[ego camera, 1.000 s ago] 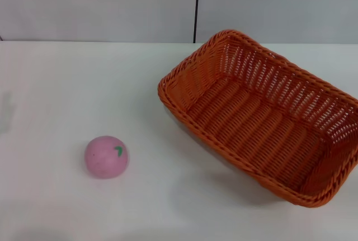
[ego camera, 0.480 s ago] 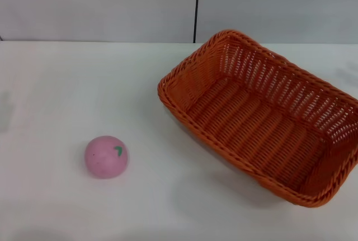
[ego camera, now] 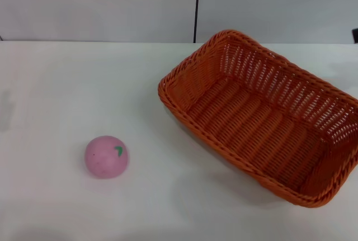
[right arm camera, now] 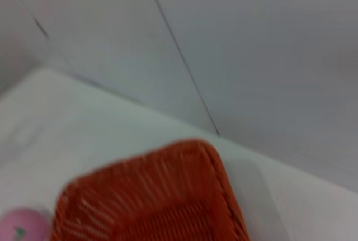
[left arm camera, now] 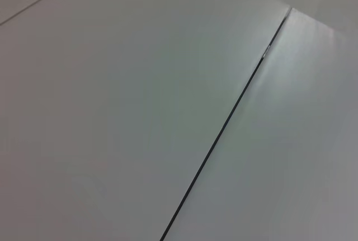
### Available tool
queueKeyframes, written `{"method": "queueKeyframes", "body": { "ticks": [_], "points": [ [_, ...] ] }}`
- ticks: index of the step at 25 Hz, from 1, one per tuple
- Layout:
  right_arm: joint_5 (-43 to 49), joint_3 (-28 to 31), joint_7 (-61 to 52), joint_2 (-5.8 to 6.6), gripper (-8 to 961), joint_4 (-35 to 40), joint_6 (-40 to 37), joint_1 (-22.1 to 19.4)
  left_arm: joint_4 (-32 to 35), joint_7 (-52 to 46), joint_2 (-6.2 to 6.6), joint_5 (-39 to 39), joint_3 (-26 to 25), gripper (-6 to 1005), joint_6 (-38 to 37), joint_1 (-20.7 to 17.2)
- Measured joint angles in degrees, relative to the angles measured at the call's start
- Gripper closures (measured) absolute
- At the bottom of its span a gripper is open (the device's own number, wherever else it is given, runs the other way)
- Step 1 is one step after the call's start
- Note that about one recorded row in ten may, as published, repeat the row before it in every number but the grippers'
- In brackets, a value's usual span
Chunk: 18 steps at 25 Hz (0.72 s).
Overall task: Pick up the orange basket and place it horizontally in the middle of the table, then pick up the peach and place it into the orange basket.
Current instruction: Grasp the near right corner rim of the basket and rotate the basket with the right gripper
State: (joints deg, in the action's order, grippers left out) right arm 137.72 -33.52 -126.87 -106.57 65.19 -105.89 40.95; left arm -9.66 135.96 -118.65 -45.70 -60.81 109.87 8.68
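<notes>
The orange basket point(ego camera: 254, 126) lies diagonally on the right half of the white table point(ego camera: 67, 84), open side up and with nothing in it. The pink peach point(ego camera: 106, 156) sits alone on the table to the basket's left, its green leaf mark facing up. A small dark piece of my right gripper point(ego camera: 355, 35) pokes in at the right edge, above and behind the basket's far side. The right wrist view looks down on one end of the basket point(right arm camera: 162, 196), with the peach point(right arm camera: 19, 227) to the left of it. My left gripper is out of view.
A pale wall with a dark vertical seam point(ego camera: 196, 6) stands behind the table. The left wrist view shows only pale panels and a dark seam point(left arm camera: 224, 129). Bare tabletop lies between the peach and the basket.
A dark piece of the right gripper has come into the head view at the right edge. The basket and the peach have not moved.
</notes>
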Motion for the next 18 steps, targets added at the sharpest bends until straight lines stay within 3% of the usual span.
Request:
{"method": "queueKeyframes", "body": {
  "ticks": [2, 7, 18],
  "points": [
    [2.0, -2.7, -0.3, -0.66, 240, 0.0, 1.3, 0.6, 0.0, 0.0, 0.0, 0.0, 0.0, 191, -0.2, 0.1],
    [5.4, -7.3, -0.5, -2.37, 180, -0.7, 4.0, 1.3, -0.1, 0.0, 0.0, 0.0, 0.0, 191, -1.1, 0.2],
    [8.5, -14.7, -0.4, -3.51, 189, -10.8, 10.7, 3.1, -0.4, 0.0, 0.0, 0.0, -0.1, 190, -1.5, 0.4]
  ]
}}
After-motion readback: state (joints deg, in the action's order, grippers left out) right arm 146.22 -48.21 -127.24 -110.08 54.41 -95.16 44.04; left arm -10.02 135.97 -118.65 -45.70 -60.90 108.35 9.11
